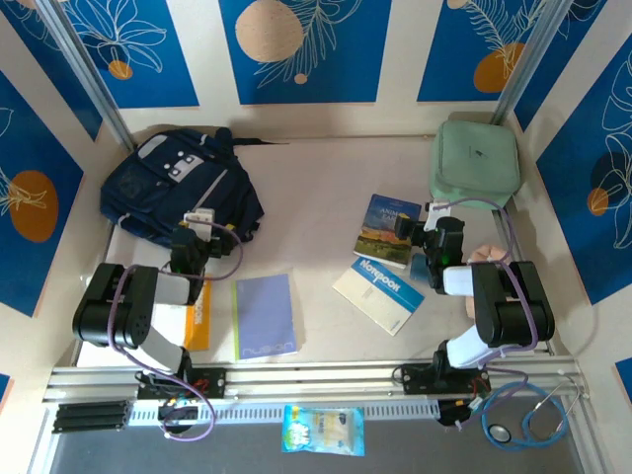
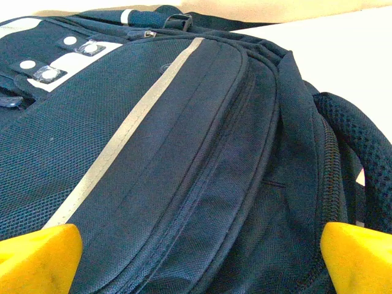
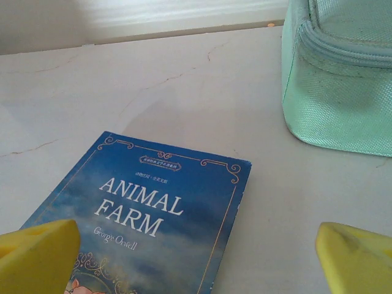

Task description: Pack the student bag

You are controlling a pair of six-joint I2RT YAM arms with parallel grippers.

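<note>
At far left of desk [image 1: 316, 178], left claw [image 2: 197, 257] wide, empty, close over student bag [image 2: 184, 153]. Right claw [image 3: 196, 260] wide, empty, above Animal Farm book [image 3: 141, 214], near green case [image 3: 343, 86].

The left arm [image 1: 126, 314] and right arm [image 1: 502, 308] sit folded low, left fingers [image 2: 37, 257] and right fingers [image 3: 37, 254] spread wide apart.

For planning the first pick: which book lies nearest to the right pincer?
The blue Animal Farm paperback, just before the right pincer; the white notebook and purple notebook lie farther.
</note>
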